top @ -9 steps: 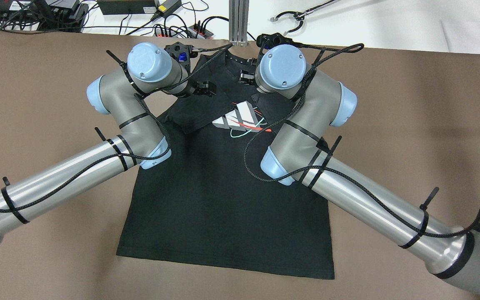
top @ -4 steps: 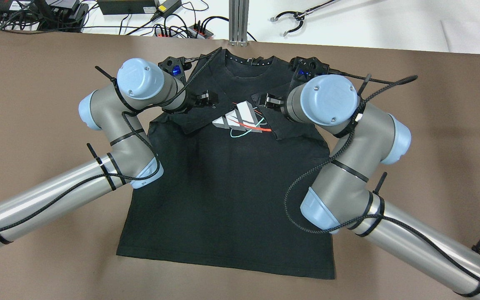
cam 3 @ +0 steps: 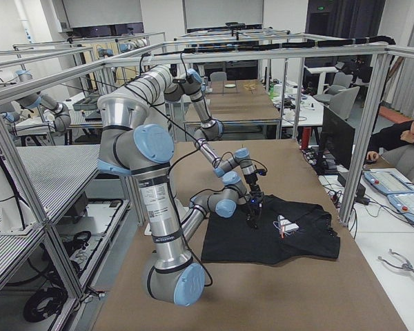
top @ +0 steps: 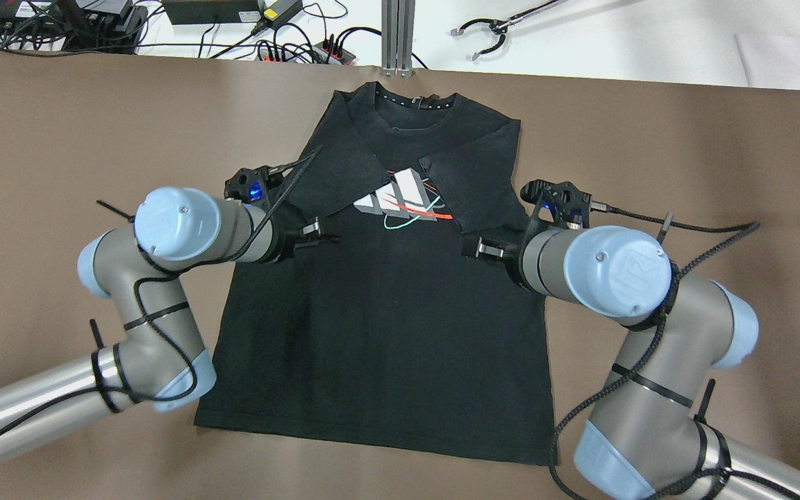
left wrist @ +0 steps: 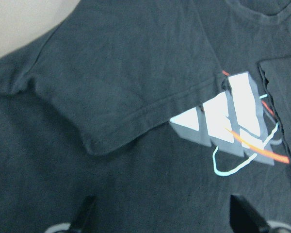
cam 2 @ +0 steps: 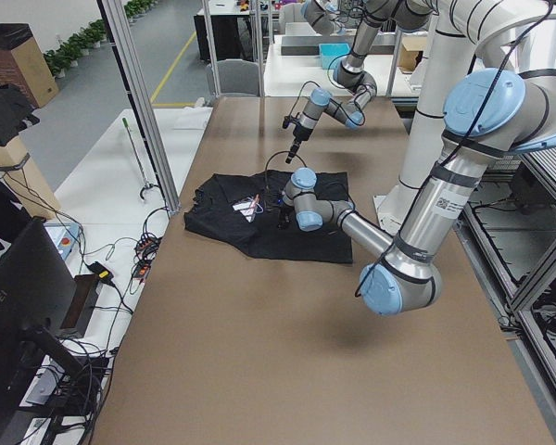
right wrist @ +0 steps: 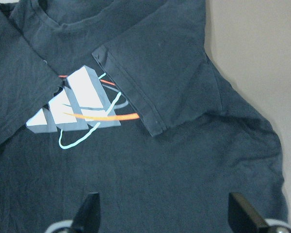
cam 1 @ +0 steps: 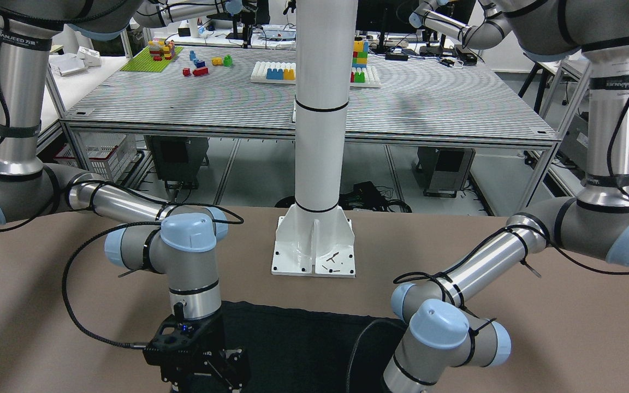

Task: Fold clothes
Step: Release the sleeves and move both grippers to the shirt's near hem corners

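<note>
**Q:** What has changed over the last second?
**A:** Both my arms have drawn back toward my base. A second ago my left hand (top: 320,232) and right hand (top: 478,248) were up near the collar and shoulders. Now they hang lower, over the chest of the black T-shirt (top: 379,333), one near each side edge.

**Q:** State of the hands?
**A:** Both released — in each wrist view the fingers (left wrist: 85,216) stand spread wide above the cloth, with nothing between them.

**Q:** And the garment?
**A:** It lies flat, front up, on the brown bench (top: 650,139), collar away from me and hem nearest me. The left sleeve (top: 334,180) and right sleeve (top: 473,187) are turned inward over the chest, their cuffs flanking the printed logo (top: 403,198). They have stayed as laid while I withdrew.

**Q:** Meaning for the task?
**A:** I judge the sleeve fold complete and holding — the body is now close to a rectangle. What remains, as I read it, is folding the length, so my hands will need fresh grips, probably at the hem or the shoulders.
</note>
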Controlling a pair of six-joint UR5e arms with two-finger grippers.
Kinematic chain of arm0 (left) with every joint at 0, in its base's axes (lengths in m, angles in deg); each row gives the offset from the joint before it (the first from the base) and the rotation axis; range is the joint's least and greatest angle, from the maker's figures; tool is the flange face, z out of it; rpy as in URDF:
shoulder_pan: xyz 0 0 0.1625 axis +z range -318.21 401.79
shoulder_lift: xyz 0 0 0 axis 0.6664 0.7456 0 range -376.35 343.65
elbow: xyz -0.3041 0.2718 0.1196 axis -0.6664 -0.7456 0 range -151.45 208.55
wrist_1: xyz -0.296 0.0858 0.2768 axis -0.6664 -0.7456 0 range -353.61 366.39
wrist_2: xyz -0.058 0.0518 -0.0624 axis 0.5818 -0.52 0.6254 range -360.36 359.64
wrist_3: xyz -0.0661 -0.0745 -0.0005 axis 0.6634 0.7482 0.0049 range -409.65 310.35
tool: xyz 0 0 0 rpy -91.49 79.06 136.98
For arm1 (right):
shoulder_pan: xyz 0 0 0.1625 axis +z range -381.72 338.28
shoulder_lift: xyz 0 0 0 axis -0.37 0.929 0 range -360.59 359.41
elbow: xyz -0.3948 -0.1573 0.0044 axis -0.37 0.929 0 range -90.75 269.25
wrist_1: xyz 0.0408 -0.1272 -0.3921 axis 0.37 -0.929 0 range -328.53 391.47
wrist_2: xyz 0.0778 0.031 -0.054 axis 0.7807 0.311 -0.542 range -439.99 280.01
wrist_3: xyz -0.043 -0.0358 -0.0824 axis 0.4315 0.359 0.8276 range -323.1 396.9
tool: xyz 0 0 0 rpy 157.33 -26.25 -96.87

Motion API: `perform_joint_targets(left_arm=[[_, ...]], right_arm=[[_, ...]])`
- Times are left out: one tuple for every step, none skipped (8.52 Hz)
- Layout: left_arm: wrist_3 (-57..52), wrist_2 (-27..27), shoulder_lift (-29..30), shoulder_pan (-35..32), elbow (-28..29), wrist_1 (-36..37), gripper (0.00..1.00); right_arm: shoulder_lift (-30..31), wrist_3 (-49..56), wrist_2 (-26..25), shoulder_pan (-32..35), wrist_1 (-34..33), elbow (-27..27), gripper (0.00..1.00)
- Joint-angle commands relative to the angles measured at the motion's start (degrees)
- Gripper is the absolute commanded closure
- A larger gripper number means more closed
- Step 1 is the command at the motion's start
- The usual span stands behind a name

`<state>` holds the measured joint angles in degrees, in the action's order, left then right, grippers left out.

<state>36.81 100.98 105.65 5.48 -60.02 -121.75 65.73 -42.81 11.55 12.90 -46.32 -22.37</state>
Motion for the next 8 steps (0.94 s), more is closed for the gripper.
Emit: perform_joint_targets(left_arm=[[5.10,-3.78,-11.66,5.80,-13.97,0.18,0.05],[7.48,-3.87,-14.30,7.47,-16.18,0.26,0.05],[8.20,-4.22,-16.85,9.05,-18.20,0.18,0.05],[9.25,-5.96,-20.18,11.59,-20.75,0.18,0.05],[10.30,-7.46,-24.39,14.14,-24.60,0.18,0.05],[11.36,-7.82,-29.39,16.69,-28.12,0.09,0.05],[11.98,-11.13,-33.27,20.02,-30.24,0.09,0.05],[12.24,-13.43,-34.18,22.66,-29.92,0.09,0.05]], right_arm=[[9.49,-8.85,-0.39,-5.07,5.50,-4.40,0.07],[13.62,-11.50,-0.48,-6.48,12.42,-4.31,0.07],[17.40,-14.57,-0.48,-6.93,16.66,-4.49,0.08],[21.44,-19.30,-0.74,-8.67,22.79,-4.75,0.08],[26.44,-21.08,-2.92,-10.95,30.08,-4.84,0.08],[30.06,-23.28,-6.16,-13.85,33.02,-5.19,0.08],[30.97,-25.56,-9.33,-16.92,33.05,-5.19,0.08],[31.15,-25.76,-10.75,-18.52,33.05,-5.28,0.08]])
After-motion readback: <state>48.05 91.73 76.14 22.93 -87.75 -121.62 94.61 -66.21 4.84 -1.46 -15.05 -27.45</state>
